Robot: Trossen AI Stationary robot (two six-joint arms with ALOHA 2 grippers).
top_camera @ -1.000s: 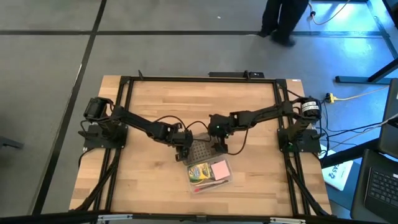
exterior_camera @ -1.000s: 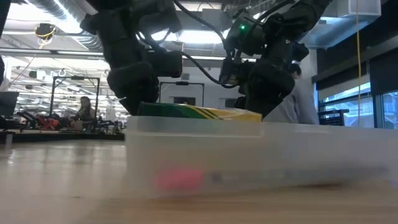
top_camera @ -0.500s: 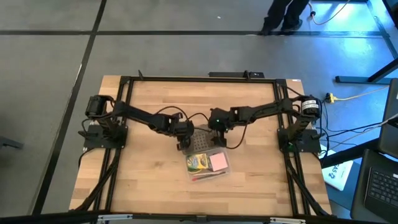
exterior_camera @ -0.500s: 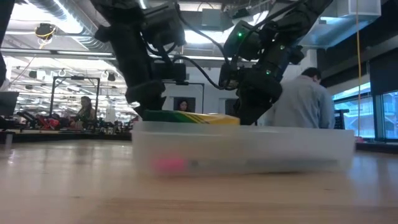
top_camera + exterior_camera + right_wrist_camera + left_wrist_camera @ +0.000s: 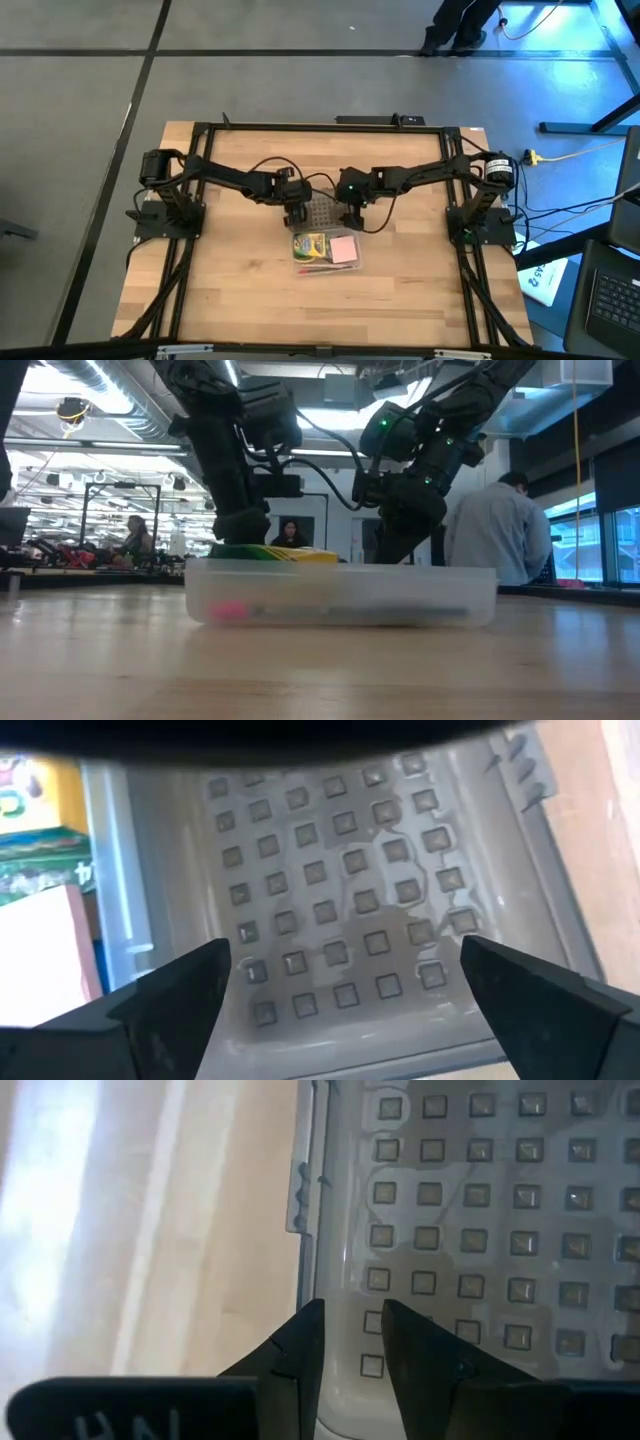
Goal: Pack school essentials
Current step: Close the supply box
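The clear plastic case point(image 5: 326, 252) sits on the table with its grey dotted lid point(image 5: 320, 212) swung open toward the far edge. Inside lie the green-yellow crayon box point(image 5: 312, 243), the pink square pad point(image 5: 344, 250) and a red pencil point(image 5: 322, 268). My left gripper point(image 5: 296, 216) is at the lid's left edge, nearly shut. My right gripper point(image 5: 354, 216) is over the lid's right part, open, its fingers spread wide above the dotted surface point(image 5: 340, 890). In the low view the crayon box point(image 5: 275, 554) sticks up above the case wall point(image 5: 340, 596). Scissors and eraser are hidden. My left gripper pinches the lid near its left rim point(image 5: 340, 1330) between the two fingers point(image 5: 300, 1355), coming from above and pointing down. The lid stays low, level with the table. My right gripper's open fingers point(image 5: 170, 990) stand over the lid; I cannot tell whether they touch it.
Bare wooden table point(image 5: 240, 290) lies all around the case, framed by a black rail point(image 5: 320, 126). A person stands on the floor beyond the far edge point(image 5: 455, 25), and people show in the room behind the table point(image 5: 500, 530).
Both grippers have moved toward the table's far edge, staying at the lid. The case has slid along the table with them, toward the far edge and slightly left. It has also turned from a slanted lie to square with the table.
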